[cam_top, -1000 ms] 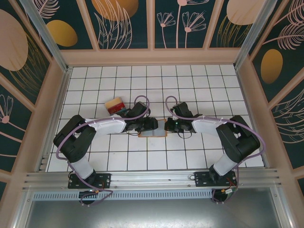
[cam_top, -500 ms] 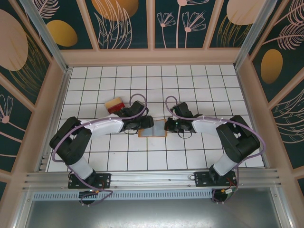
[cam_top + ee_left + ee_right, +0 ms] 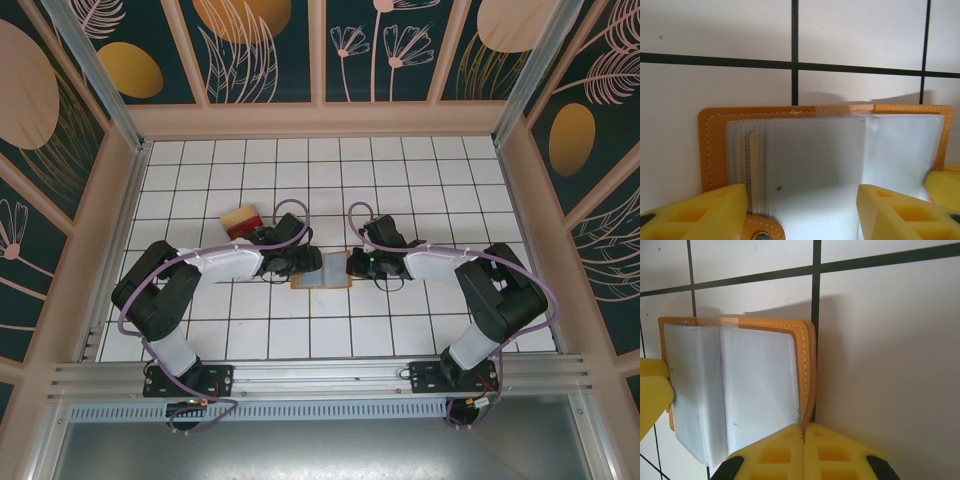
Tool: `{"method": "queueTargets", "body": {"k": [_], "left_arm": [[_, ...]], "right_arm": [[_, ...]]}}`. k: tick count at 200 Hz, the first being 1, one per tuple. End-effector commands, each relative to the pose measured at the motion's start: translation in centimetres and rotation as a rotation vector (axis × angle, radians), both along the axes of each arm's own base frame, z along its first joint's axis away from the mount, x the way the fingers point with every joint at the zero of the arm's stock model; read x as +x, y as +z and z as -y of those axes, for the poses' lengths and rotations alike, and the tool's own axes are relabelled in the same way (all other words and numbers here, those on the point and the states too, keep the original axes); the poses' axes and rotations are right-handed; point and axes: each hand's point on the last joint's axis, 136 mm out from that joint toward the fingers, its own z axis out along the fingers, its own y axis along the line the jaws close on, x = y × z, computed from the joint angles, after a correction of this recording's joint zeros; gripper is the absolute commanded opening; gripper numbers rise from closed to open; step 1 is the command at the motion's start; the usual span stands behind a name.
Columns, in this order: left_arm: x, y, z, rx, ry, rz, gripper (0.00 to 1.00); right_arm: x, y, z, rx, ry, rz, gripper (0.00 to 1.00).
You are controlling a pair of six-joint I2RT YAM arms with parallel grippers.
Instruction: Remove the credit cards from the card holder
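Orange-brown leather-look, the card holder [image 3: 322, 275] lay open on the white-tiled table [image 3: 400, 180] with its grey-blue pockets facing up. We saw the left gripper [image 3: 800, 215] with its jaws apart, one finger at each side of the pockets' near edge. The right gripper [image 3: 804, 450] had its jaws together at the edge of the holder's right cover. We found tan and red credit cards [image 3: 241, 221] stacked apart from the holder, toward the far left.

The left arm [image 3: 225, 262] and right arm [image 3: 440, 264] have black joints, white shells and looping purple cables [image 3: 290, 207]. The left pincer [image 3: 802, 205] and right pincer [image 3: 804, 442] carry chunky yellow fingers [image 3: 700, 212].
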Motion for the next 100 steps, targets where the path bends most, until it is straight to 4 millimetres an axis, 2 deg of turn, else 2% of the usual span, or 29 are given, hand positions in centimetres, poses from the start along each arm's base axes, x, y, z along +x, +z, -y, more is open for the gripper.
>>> {"method": "queueTargets", "body": {"k": [1,68,100], "left_arm": [[-0.5,-0.2,1.9,-0.070,-0.071,-0.034,0.62],[-0.5,0.5,3.5,-0.137,-0.126,-0.035,0.74],[-0.4,1.3,4.1,-0.172,-0.140,-0.023,0.74]], "right_arm": [[-0.7,-1.0,-0.2,-0.012,0.008,-0.037,0.00],[-0.7,-1.1,-0.2,-0.016,0.009,-0.040,0.00],[-0.6,-1.1,-0.2,-0.018,0.010,-0.040,0.00]]}}
